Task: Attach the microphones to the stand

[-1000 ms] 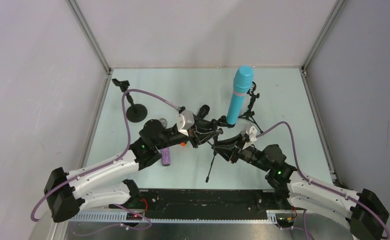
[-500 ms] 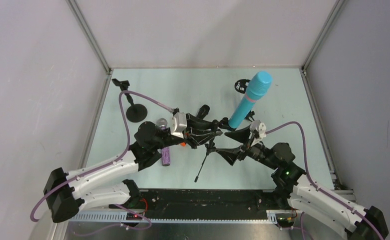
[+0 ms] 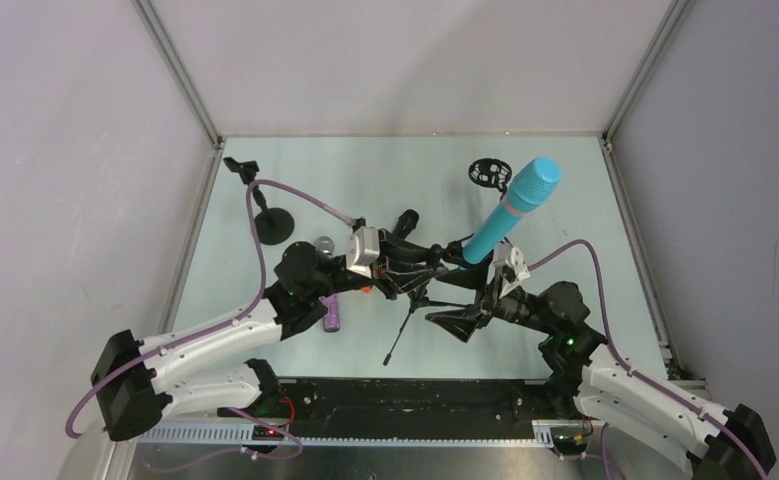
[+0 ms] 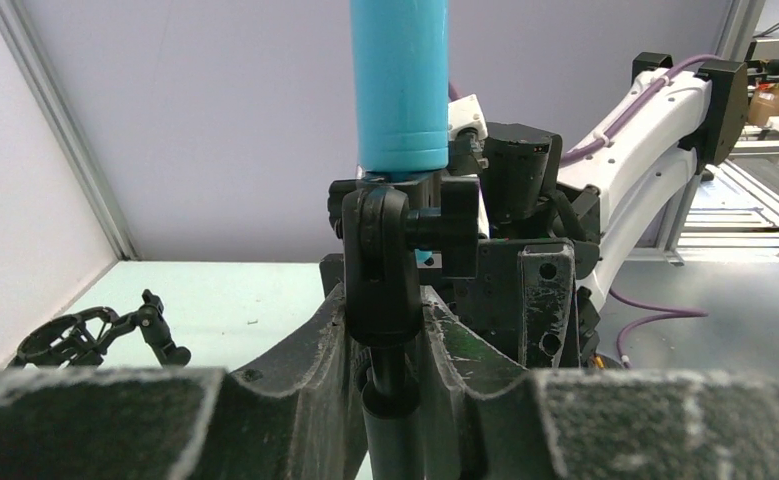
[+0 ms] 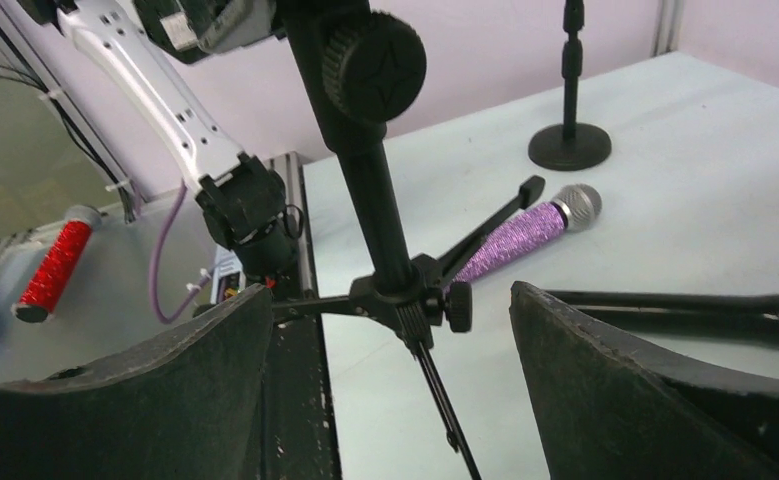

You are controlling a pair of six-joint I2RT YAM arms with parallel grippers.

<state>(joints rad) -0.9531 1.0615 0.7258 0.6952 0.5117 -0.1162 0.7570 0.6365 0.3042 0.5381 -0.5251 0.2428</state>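
The turquoise-blue microphone sits clipped in the head of a black tripod stand and leans toward the back right. My left gripper is shut on the stand's pole just under the clip joint, with the blue microphone rising above it. My right gripper is open; the tripod hub hangs between its fingers without touching. The purple glitter microphone lies on the table, partly under the left arm. The black microphone lies under the left gripper, its orange end showing.
A round-base stand with a clip stands at the back left. A black ring mount lies at the back, beside the blue microphone's head. Metal frame posts border the table. A red glitter microphone lies off the table.
The right gripper opened, let go of the tripod stand and drew back a little. The blue microphone tipped from upright toward the back right while the left gripper kept hold of the pole.
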